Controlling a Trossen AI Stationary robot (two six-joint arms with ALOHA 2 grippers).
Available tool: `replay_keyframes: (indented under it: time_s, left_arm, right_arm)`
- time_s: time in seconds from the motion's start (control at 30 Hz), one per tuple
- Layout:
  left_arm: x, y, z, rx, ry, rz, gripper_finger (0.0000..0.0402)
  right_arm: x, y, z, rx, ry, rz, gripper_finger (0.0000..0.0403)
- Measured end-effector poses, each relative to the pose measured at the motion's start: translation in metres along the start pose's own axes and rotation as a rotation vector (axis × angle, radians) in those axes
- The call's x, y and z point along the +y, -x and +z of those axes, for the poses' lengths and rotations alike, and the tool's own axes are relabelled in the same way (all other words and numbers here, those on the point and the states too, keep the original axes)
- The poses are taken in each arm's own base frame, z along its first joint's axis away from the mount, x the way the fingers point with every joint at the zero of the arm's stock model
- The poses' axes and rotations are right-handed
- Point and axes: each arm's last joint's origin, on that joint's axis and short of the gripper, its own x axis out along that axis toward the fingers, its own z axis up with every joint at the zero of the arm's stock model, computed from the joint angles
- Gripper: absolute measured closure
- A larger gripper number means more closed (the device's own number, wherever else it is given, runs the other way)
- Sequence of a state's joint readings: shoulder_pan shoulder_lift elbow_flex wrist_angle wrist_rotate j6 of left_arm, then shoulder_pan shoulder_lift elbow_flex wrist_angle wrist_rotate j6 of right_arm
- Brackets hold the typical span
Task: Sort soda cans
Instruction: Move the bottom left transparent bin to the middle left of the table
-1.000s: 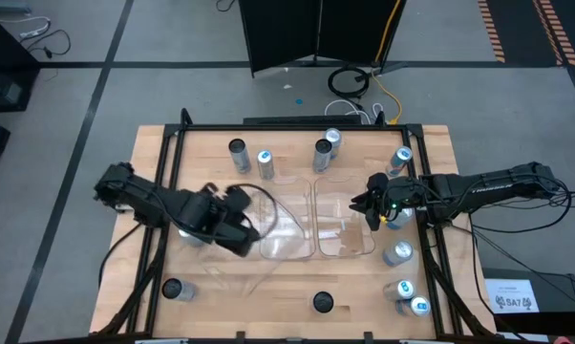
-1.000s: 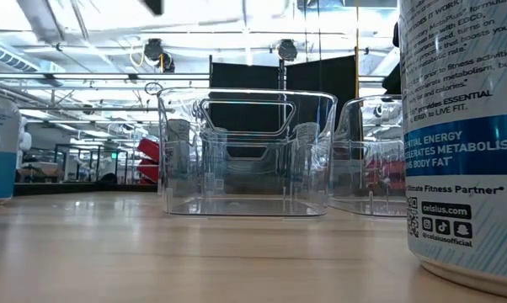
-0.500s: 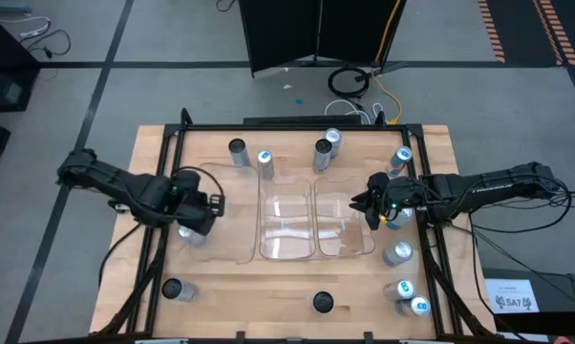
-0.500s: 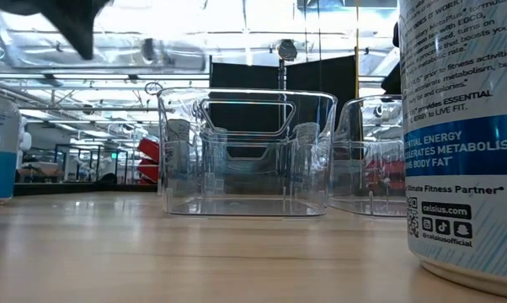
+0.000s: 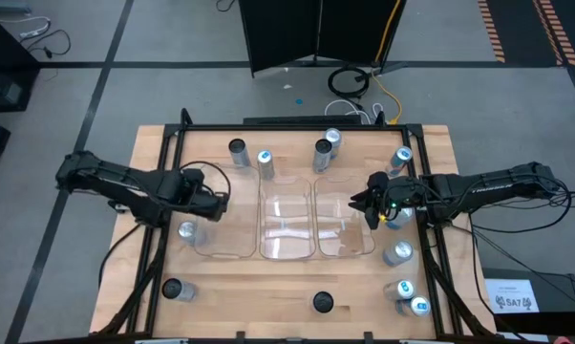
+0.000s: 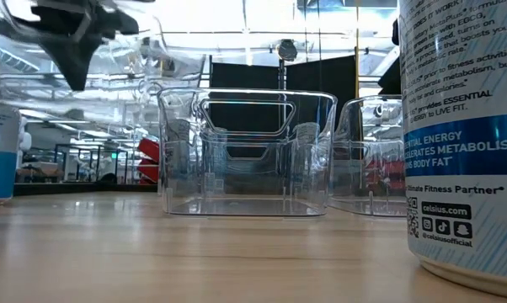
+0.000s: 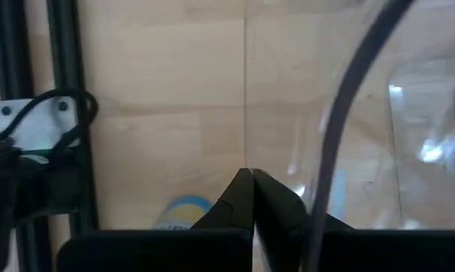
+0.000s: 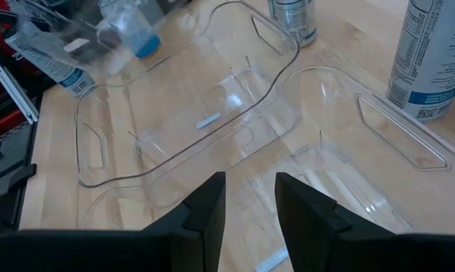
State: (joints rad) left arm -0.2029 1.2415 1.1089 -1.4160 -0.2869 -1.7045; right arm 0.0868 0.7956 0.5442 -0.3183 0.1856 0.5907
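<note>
Wooden table [image 5: 297,282], left claw [image 5: 214,202] clamped on raised clear tray [image 5: 221,234], right claw [image 5: 368,204] apart over right tray [image 5: 345,222]

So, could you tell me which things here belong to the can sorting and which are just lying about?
Belonging to the job:
- soda cans scattered round the table edges
- three clear trays side by side mid-table
- left gripper, shut on the left tray
- right gripper, open over the right tray

Lying about:
- coiled cables on the floor beyond the table

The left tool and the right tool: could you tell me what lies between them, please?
In the high view, three clear trays sit side by side between the left tool and the right tool; no cans stand there.
</note>
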Motion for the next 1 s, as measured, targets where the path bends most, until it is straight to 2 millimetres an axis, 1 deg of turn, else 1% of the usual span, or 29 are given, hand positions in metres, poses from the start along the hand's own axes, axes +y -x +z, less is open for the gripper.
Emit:
replay_keyframes:
  time_s: [0.23,0.4,0.6,0.83,1.0]
  left_arm:
    - [-0.002,-0.028,-0.001,0.051,-0.001,0.004,0.0393]
    - [-0.001,-0.039,0.001,0.080,-0.020,0.015,0.0393]
    - [0.002,-0.053,0.006,0.108,0.032,0.046,0.0393]
    - [0.001,-0.066,0.010,0.128,0.053,0.018,0.0393]
    - [0.005,-0.078,0.010,0.153,0.073,0.032,0.0393]
  right_arm:
    - [0.000,0.000,0.000,0.000,0.008,-0.001,0.0296]
    - [0.000,0.000,0.000,0.000,0.008,0.000,0.0296]
    - [0.000,0.000,0.000,0.000,0.012,0.000,0.0296]
    - [0.000,0.000,0.000,0.000,0.023,-0.001,0.0296]
    - [0.000,0.000,0.000,0.001,0.027,0.000,0.0296]
